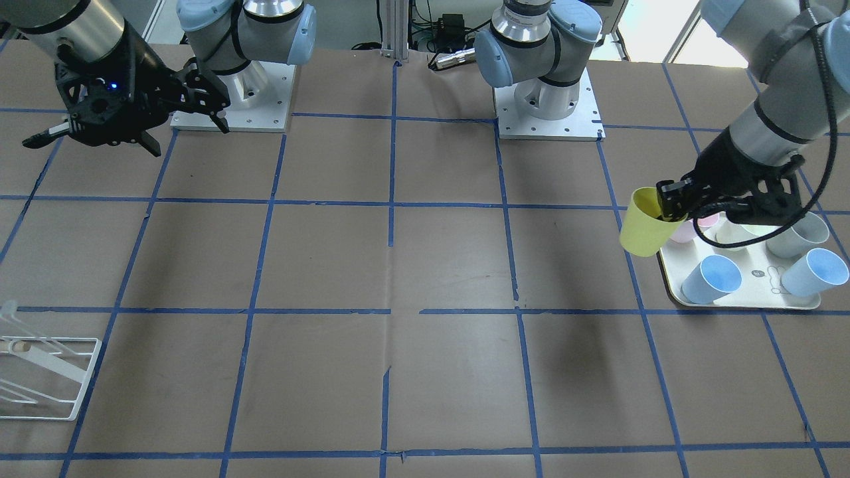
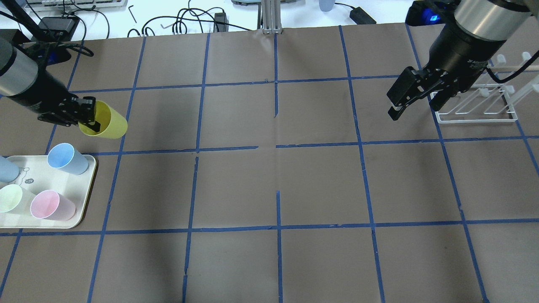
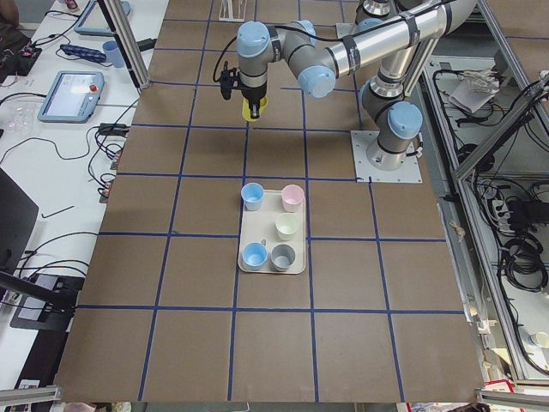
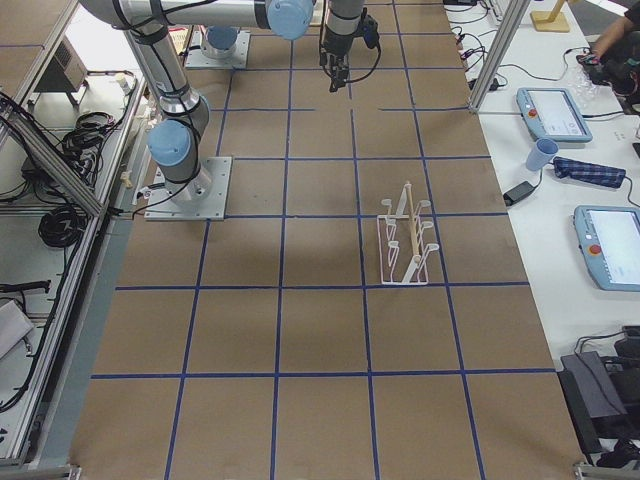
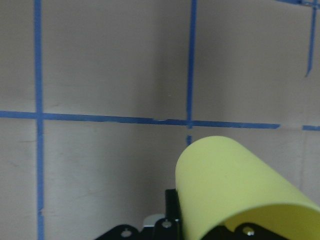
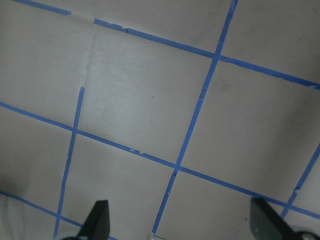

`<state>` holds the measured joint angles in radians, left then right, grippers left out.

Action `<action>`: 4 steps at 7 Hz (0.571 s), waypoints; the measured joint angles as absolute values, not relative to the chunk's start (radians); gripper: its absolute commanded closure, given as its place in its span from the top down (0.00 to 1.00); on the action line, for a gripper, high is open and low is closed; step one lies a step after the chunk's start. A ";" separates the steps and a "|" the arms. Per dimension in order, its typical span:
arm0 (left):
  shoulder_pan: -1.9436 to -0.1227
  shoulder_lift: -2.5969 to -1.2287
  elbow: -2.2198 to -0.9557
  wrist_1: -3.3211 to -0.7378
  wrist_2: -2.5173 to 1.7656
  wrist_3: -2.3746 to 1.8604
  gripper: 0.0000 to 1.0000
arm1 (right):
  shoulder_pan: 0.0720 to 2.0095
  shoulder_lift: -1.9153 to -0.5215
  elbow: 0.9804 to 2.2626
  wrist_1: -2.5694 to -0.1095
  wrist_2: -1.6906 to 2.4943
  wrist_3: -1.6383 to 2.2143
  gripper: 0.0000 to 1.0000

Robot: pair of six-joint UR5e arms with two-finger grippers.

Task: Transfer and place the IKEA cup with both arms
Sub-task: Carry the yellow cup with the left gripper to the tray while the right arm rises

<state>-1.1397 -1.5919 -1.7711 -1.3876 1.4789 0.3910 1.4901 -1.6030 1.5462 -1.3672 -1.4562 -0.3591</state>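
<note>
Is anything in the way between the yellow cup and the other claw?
No, nothing visible. The left claw holds the yellow cup by its rim, and only flat table lies between it and the open right claw.

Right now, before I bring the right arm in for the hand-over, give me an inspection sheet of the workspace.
Surface: table covered in brown paper with a blue tape grid; paper seams visible.
Job's things: yellow IKEA cup held tilted, apart from the tray.
Clutter: tray with five other cups; white rack near the right gripper.
Grippers: left gripper shut on the IKEA cup's rim, one finger inside; right gripper open, holding nothing.
Cables: cable loops along the left arm; bundle beyond the far edge; none seen on the paper.
Surroundings: tablets on the side benches.
</note>
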 measured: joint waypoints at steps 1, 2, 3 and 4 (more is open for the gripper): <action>-1.086 -1.601 -1.756 -1.392 1.525 0.486 0.00 | 1.542 -1.602 1.534 -1.389 -1.490 -0.243 1.00; -1.018 -1.616 -1.731 -1.406 1.545 0.588 0.00 | 1.575 -1.602 1.529 -1.429 -1.505 -0.147 1.00; -0.933 -1.648 -1.693 -1.433 1.549 0.702 0.00 | 1.590 -1.605 1.530 -1.482 -1.513 -0.071 1.00; -0.859 -1.694 -1.648 -1.462 1.549 0.803 0.00 | 1.596 -1.607 1.535 -1.536 -1.518 -0.003 1.00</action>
<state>-0.8595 -1.6938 -1.6475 -1.4618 1.5492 0.8030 1.5958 -1.6069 1.5348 -1.5362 -1.5176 -0.0033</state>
